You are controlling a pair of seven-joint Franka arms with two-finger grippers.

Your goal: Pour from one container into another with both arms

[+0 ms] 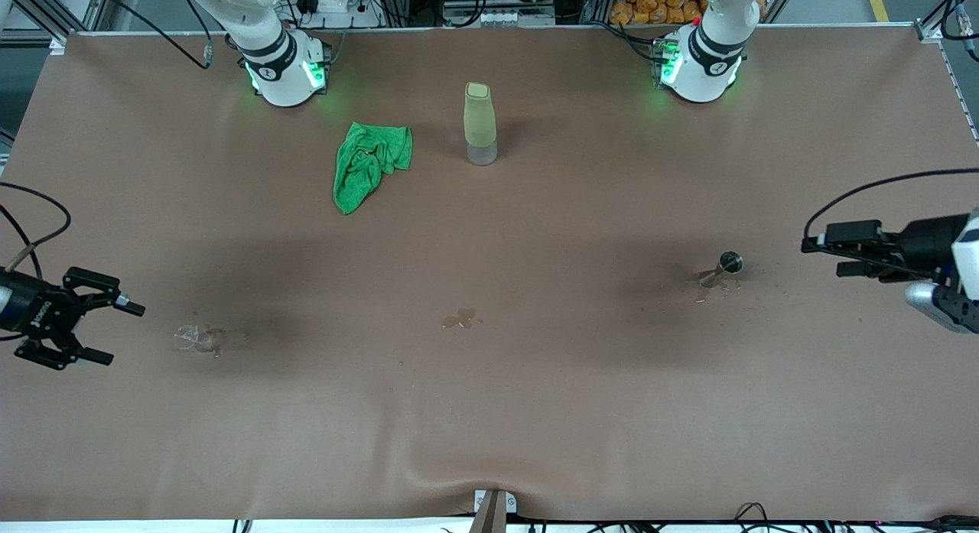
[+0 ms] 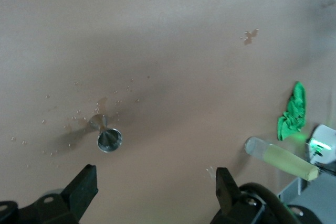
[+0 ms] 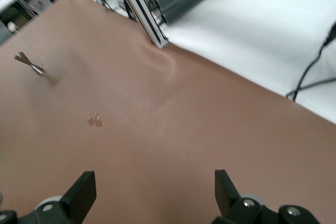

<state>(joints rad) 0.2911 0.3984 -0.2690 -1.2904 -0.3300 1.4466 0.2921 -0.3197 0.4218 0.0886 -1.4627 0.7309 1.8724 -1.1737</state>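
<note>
Glass cup (image 1: pixel 196 338) sits on the table (image 1: pixel 535 411) toward the right arm's end, near the right gripper (image 1: pixel 95 330), fingers apart, empty. Metal cup (image 1: pixel 726 265) stands toward the left arm's end amid spilled drops, near the left gripper (image 1: pixel 849 258), fingers apart, empty. Small puddle (image 1: pixel 460 318) lies between the cups. Green cloth (image 1: pixel 369 163) and bottle (image 1: pixel 479 124) sit near the bases.

Open surface (image 1: pixel 535 411) lies between glass cup (image 1: pixel 197 338) and metal cup (image 1: pixel 726 267). Bottle (image 1: pixel 479 124) and green cloth (image 1: pixel 369 163) stand farther back, near the bases.
</note>
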